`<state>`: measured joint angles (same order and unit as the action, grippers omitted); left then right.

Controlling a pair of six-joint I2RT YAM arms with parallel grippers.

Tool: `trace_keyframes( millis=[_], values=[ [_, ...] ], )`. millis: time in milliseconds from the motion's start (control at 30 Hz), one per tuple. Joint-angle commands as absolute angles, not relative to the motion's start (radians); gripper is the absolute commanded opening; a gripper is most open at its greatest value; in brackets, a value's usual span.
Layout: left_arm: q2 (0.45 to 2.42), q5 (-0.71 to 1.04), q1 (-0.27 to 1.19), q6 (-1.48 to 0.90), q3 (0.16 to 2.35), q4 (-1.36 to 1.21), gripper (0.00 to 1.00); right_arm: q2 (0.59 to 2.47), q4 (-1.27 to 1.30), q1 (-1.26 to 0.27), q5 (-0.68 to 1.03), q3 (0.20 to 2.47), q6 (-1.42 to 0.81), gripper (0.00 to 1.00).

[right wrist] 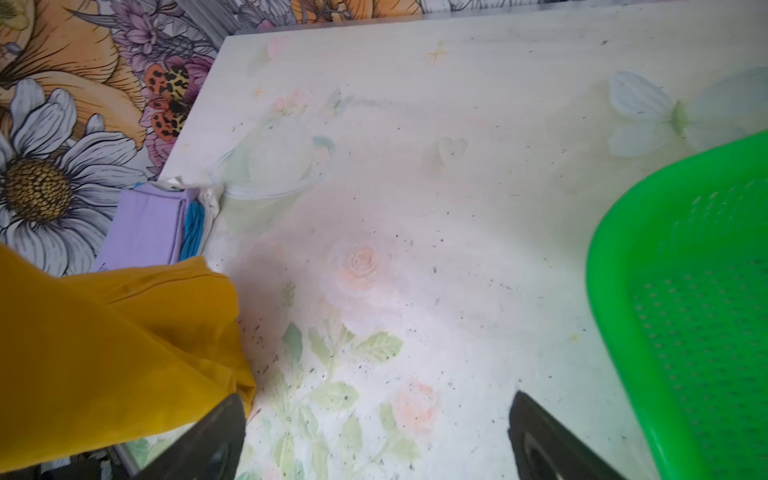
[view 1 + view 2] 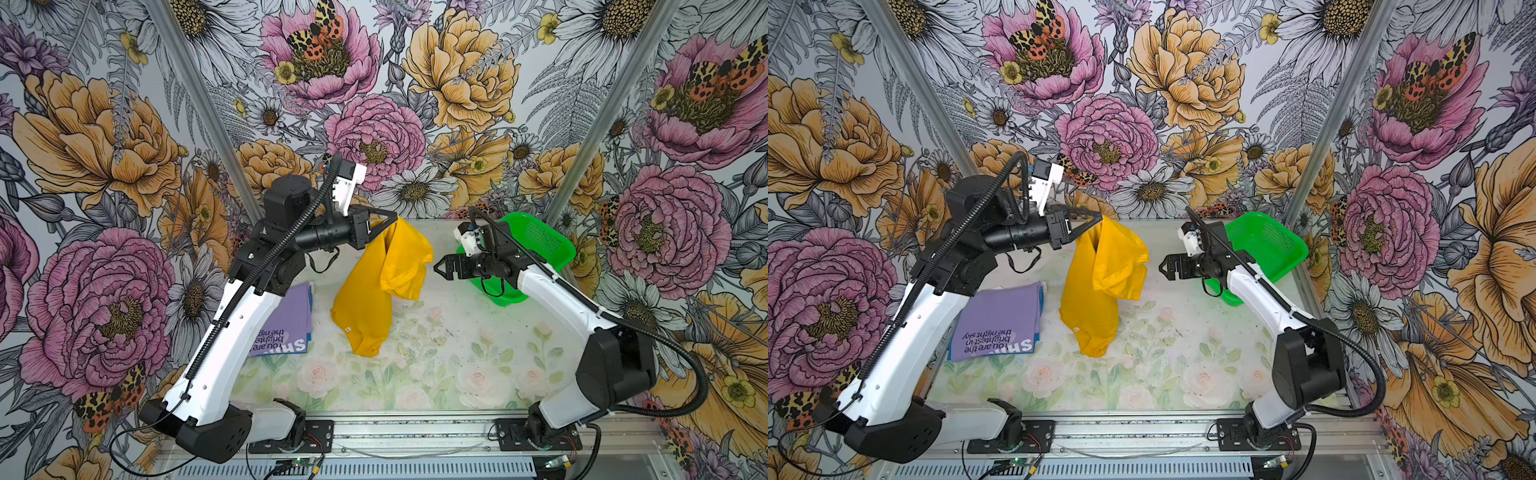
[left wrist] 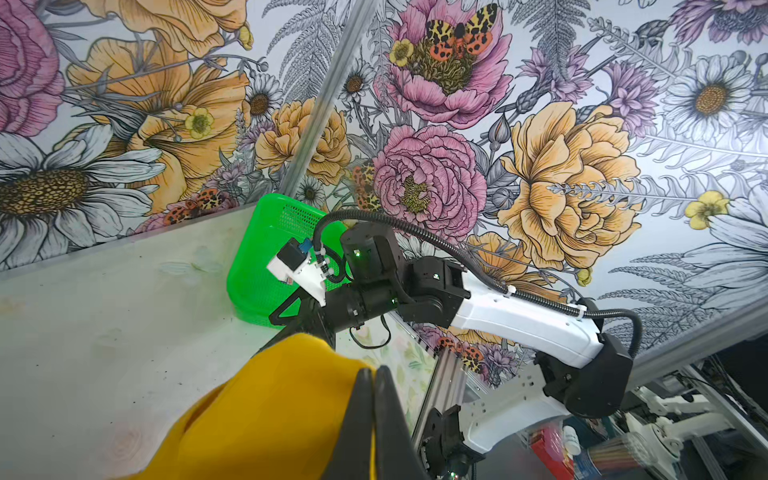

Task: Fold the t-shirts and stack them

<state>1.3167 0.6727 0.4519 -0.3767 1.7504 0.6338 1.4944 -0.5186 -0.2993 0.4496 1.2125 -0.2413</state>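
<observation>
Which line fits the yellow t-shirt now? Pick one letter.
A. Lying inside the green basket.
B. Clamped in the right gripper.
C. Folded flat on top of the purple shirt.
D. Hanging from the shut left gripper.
D: the left gripper is shut on the top edge of the yellow t-shirt, which drapes down from it; the right gripper stands open and empty.

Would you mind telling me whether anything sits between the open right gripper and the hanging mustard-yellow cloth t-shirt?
Nothing visible does: the right gripper faces the mustard-yellow cloth t-shirt across open air.
</observation>
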Motion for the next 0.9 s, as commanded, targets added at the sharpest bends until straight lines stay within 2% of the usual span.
trace_keyframes(
  millis=[0,100,333,367,400,433,500,567,733,867],
  values=[
    [1.309,0.712,0.458,-0.476,1.753,0.482,0.0,1.355,-0.416,-0.281,0.464,1.15,-0.237,0.99],
    [1.322,0.703,0.422,-0.601,1.69,0.301,0.0,1.279,-0.424,-0.232,0.388,1.105,-0.281,1.0],
    [1.514,0.519,0.224,-0.708,1.631,0.164,0.0,1.269,-0.51,-0.168,0.294,1.111,-0.269,0.99],
    [1.565,0.485,0.183,-0.711,1.635,0.164,0.39,1.271,-0.511,-0.169,0.298,1.111,-0.269,0.99],
    [1.631,0.477,0.141,-0.71,1.652,0.163,0.95,1.274,-0.511,-0.173,0.304,1.109,-0.272,1.0],
    [1.691,0.47,0.109,-0.707,1.678,0.192,0.99,1.278,-0.513,-0.182,0.304,1.11,-0.273,0.99],
    [1.796,0.527,0.055,-0.735,1.689,0.221,0.99,1.286,-0.521,-0.212,0.306,1.112,-0.273,1.0],
    [1.795,0.552,0.052,-0.738,1.6,0.218,0.99,1.293,-0.538,-0.252,0.3,1.109,-0.272,1.0],
    [1.582,0.425,0.137,-0.661,1.207,0.296,0.99,1.337,-0.555,-0.384,0.294,1.067,-0.274,0.97],
    [1.402,0.3,0.298,-0.643,0.943,0.377,0.99,1.44,-0.552,-0.49,0.268,1.064,-0.289,0.9]
  ],
)
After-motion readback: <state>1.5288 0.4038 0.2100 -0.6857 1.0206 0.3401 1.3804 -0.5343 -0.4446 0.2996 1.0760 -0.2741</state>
